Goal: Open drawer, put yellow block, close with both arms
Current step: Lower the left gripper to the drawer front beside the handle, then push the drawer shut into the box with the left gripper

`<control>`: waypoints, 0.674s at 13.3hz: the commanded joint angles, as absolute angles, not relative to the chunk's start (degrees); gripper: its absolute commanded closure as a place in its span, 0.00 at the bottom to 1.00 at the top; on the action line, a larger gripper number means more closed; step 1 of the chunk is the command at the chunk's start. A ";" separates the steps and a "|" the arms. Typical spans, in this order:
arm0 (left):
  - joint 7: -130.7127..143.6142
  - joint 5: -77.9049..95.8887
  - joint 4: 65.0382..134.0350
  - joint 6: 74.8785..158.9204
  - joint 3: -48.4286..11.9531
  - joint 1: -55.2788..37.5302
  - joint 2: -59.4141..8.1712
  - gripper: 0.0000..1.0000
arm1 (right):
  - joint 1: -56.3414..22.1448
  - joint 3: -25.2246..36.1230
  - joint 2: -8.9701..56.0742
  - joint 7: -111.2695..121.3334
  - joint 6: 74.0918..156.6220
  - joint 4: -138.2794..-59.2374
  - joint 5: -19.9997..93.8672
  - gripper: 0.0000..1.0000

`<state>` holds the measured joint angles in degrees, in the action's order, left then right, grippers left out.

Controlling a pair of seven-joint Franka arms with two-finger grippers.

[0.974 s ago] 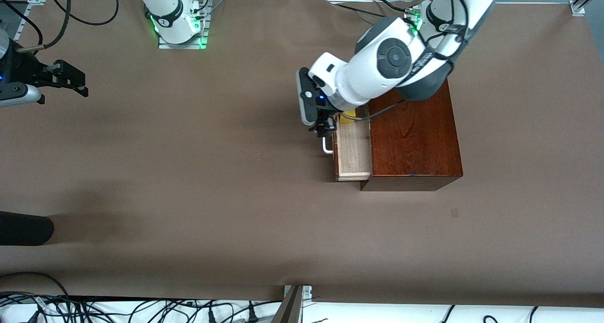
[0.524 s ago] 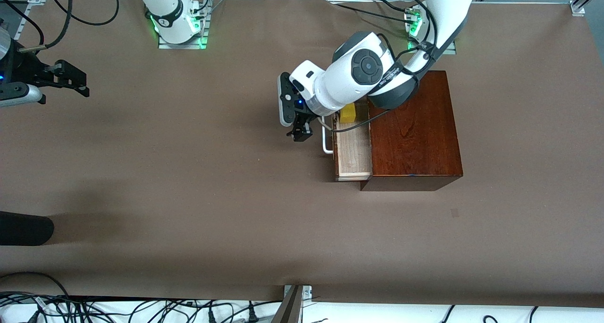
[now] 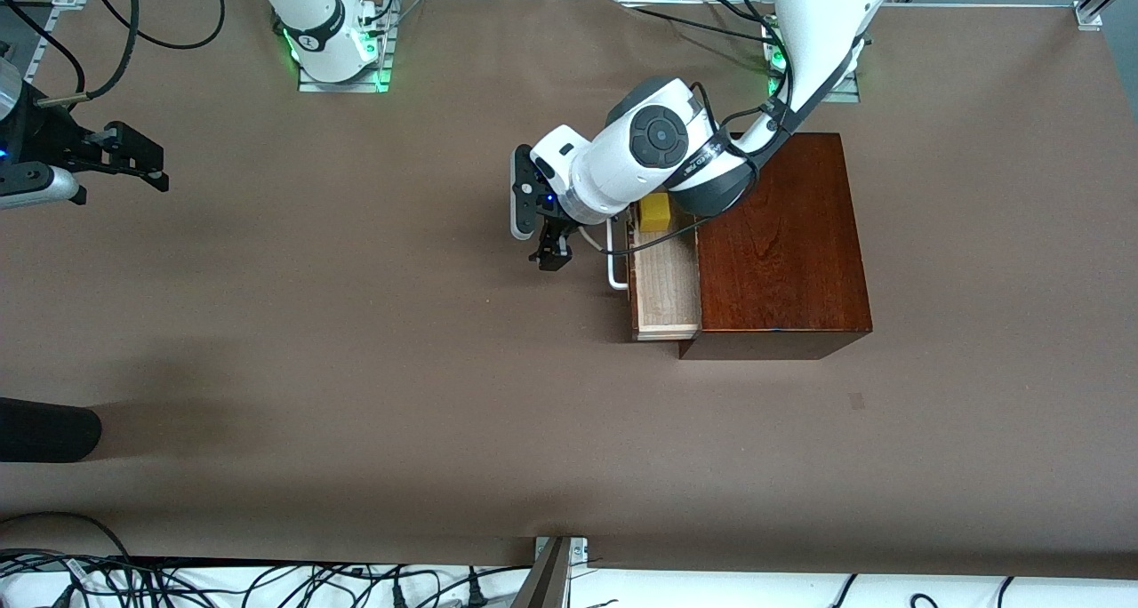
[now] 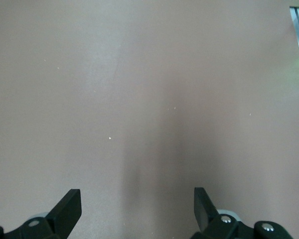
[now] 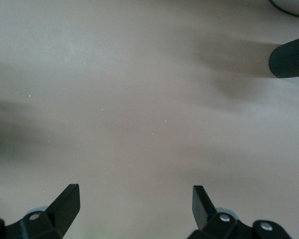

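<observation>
Yellow block (image 3: 656, 212) inside pulled-out drawer (image 3: 665, 281); left gripper (image 3: 551, 254) over bare table (image 3: 356, 324) beside white handle (image 3: 613, 257), spread, empty; right gripper (image 3: 133, 157) waiting, spread, empty.

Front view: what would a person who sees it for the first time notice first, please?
Most striking is the mahogany box toward the left arm's end of the table, its drawer pulled open with the yellow block inside. The left hand hangs open over bare table in front of the drawer's white handle, holding nothing. The right hand waits, open, at the right arm's end of the table.
</observation>
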<state>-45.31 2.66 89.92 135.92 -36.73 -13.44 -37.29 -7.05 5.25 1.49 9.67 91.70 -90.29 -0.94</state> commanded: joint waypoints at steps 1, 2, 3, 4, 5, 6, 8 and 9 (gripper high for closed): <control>-45.53 1.32 88.86 136.23 -36.21 -14.59 -38.49 0.00 | -7.38 5.36 1.85 8.79 91.67 -89.21 -0.79 0.00; -45.53 1.32 89.03 136.14 -36.12 -14.59 -38.58 0.00 | -7.38 5.36 1.85 8.79 91.67 -89.21 -0.79 0.00; -45.70 1.32 89.12 136.06 -35.95 -14.59 -38.58 0.00 | -7.38 5.36 1.85 8.79 91.58 -89.21 -0.79 0.00; -46.05 1.23 89.21 135.62 -35.77 -14.50 -38.50 0.00 | -7.38 5.36 1.85 8.79 91.58 -89.21 -0.79 0.00; -46.14 1.23 89.30 135.35 -35.68 -14.41 -38.41 0.00 | -7.38 5.36 1.85 8.70 91.67 -89.21 -0.79 0.00; -46.14 1.14 89.30 134.39 -35.68 -14.41 -38.41 0.00 | -7.38 5.36 1.85 8.70 91.58 -89.21 -0.79 0.00; -46.05 -2.27 89.12 132.02 -35.68 -13.89 -38.41 0.00 | -7.38 5.36 1.93 8.79 91.67 -89.21 -0.79 0.00; -46.05 -2.37 89.12 130.88 -35.68 -13.89 -38.41 0.00 | -7.38 5.36 1.85 8.79 91.67 -89.21 -0.79 0.00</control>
<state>-45.46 -0.43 89.94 133.34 -35.87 -13.83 -38.26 -7.07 5.25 1.56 9.62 91.79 -90.26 -0.94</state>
